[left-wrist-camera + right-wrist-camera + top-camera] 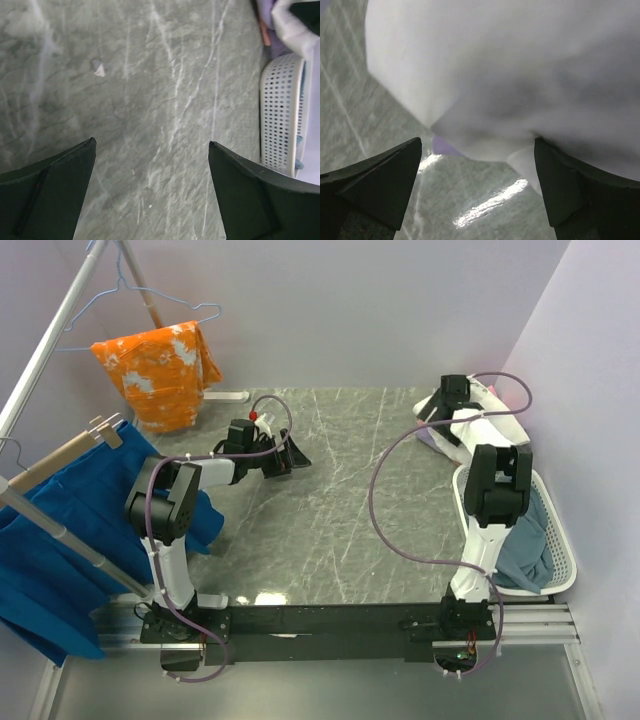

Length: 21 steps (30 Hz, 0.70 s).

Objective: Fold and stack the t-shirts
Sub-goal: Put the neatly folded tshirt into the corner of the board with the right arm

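T-shirts (490, 428) lie heaped, white tee (520, 75) uppermost.

The t-shirt (520, 65) is white, the table (340, 500) grey with white veins (the garment (160, 370) orange, splotched white).

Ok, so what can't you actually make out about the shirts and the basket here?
- White t-shirt: in the top view the right arm covers part of it; no print shows.
- Right wrist view: its cloth fills much of the frame, blurred, edges cut off.
- Basket: contents partly behind that arm; left wrist view crops it.
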Tool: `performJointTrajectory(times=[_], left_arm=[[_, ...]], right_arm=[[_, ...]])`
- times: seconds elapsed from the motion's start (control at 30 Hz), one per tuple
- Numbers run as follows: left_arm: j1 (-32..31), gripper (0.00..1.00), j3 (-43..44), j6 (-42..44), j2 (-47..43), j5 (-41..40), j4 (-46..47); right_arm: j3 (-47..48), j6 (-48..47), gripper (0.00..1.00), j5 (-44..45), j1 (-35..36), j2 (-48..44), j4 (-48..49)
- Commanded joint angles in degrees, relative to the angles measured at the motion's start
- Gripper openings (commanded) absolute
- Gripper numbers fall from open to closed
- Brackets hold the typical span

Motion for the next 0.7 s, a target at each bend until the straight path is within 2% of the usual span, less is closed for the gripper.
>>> performJointTrajectory(times=[0.0, 0.1, 0.13, 0.27, 0.4, 0.67], left_arm=[[-0.3, 0.99, 1.2, 2.6, -2.0, -2.6, -2.8], [-0.4, 0.99, 1.5, 2.7, -2.6, -4.5, -3.5], [-0.4, 0.99, 1.3, 2.9, -3.0, -5.4, -3.7], [-0.5, 0.99, 1.0, 4.3, -6.9, -14.8, -7.9], [-0.9, 0.99, 0.1, 5.8, -14.6, -28.2, -13.0], [-1.7, 1.00, -1.6, 7.6, -28.0, -39.6, -17.4]], right_arm=[[1.1, 0.9, 1.00, 9.5, -3.0, -4.8, -0.8], [-2.4, -2.2, 1.00, 7.7, -3.8, -8.0, 3.5], [-4.0, -3.8, 1.00, 4.5, -3.5, -9.3, 7.5], [-14.3, -8.0, 1.00, -5.0, -1.4, -19.2, 17.7], [-18.3, -11.1, 1.00, -8.0, 1.5, -25.6, 19.3], [-28.6, -15.4, 1.00, -7.0, 11.7, -41.2, 19.1]])
